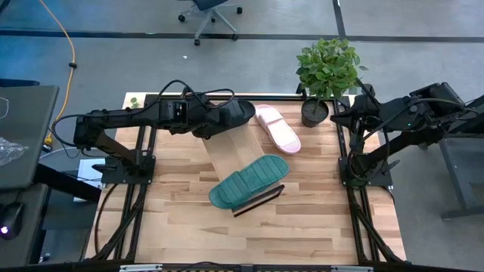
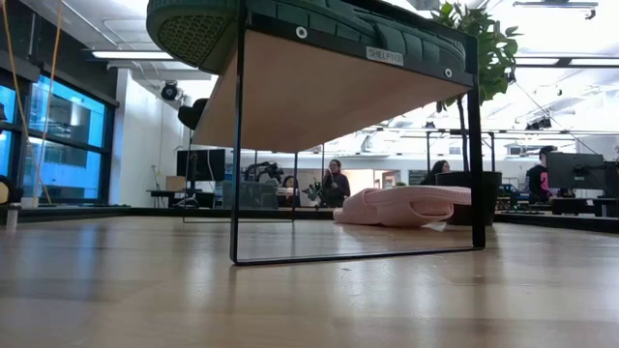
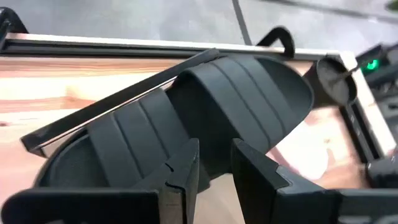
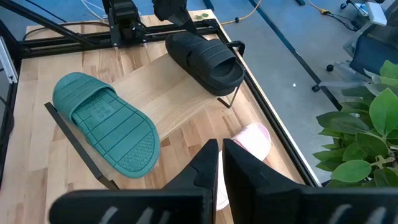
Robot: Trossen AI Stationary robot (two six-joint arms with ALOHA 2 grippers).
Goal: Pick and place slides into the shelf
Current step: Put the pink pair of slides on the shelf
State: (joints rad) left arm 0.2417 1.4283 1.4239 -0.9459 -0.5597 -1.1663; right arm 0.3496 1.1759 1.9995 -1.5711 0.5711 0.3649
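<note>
The black slide [image 1: 231,115] is a chunky slip-on with a broad ribbed strap, lying on the far end of the shelf [image 1: 231,151], a light-wood board set at a slant across the middle of the table [image 1: 318,211]. The green slide [image 1: 249,180] lies on the shelf's near end, partly over the dark end rail; its surface is grooved and its rim raised. The pink slide [image 1: 277,127] lies on the table itself, just beside the shelf's far corner and close to a potted plant [image 1: 327,72] at the table's back right.

The left pincer [image 3: 208,171] sits right at the black slide's heel side, its fingers [image 3: 183,180] narrowly parted with a small gap between them and nothing clamped there. The right pincer [image 4: 221,165] hangs above the right side of the table near the plant, its fingers almost together and holding nothing.

From table height, the shelf's thin dark legs [image 2: 237,145] lift the board well clear of the table, and the pink slide shows beneath it.
</note>
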